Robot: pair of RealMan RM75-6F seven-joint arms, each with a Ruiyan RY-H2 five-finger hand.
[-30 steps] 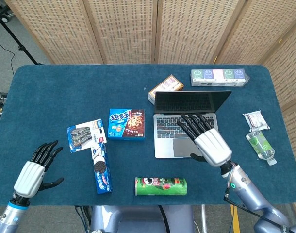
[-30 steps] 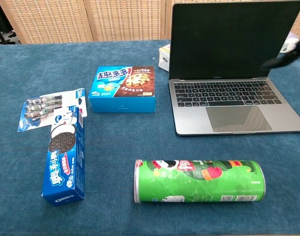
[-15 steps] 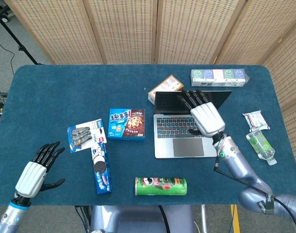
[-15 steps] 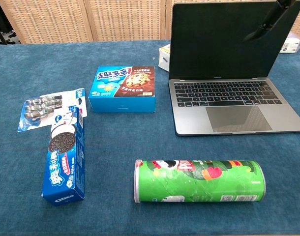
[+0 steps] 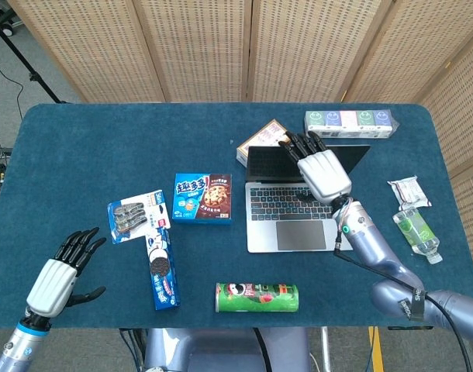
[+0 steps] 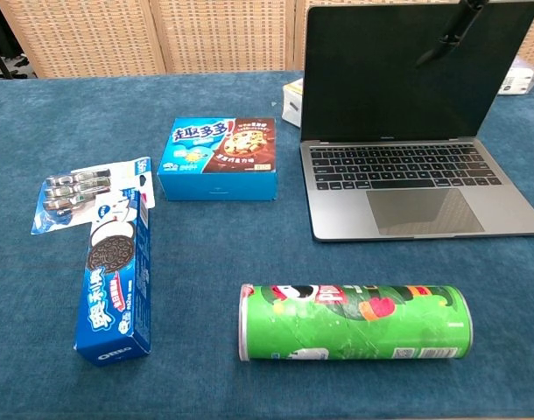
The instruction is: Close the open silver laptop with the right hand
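The silver laptop stands open in the middle right of the table, its dark screen upright. My right hand hovers over the screen's top edge, palm down, fingers spread and reaching past the lid; I cannot tell whether they touch it. In the chest view only one dark fingertip shows in front of the screen's upper part. My left hand hangs at the near left table edge, fingers apart, holding nothing.
A blue cookie box lies left of the laptop and a small box right behind the lid. A green chip can lies in front. Oreo box, blister pack, tissue packs, bottle and snack packet surround.
My right hand has moved from above the keyboard away from me, up to the top edge of the screen. The lid stands at the same angle. The left hand barely shifted.
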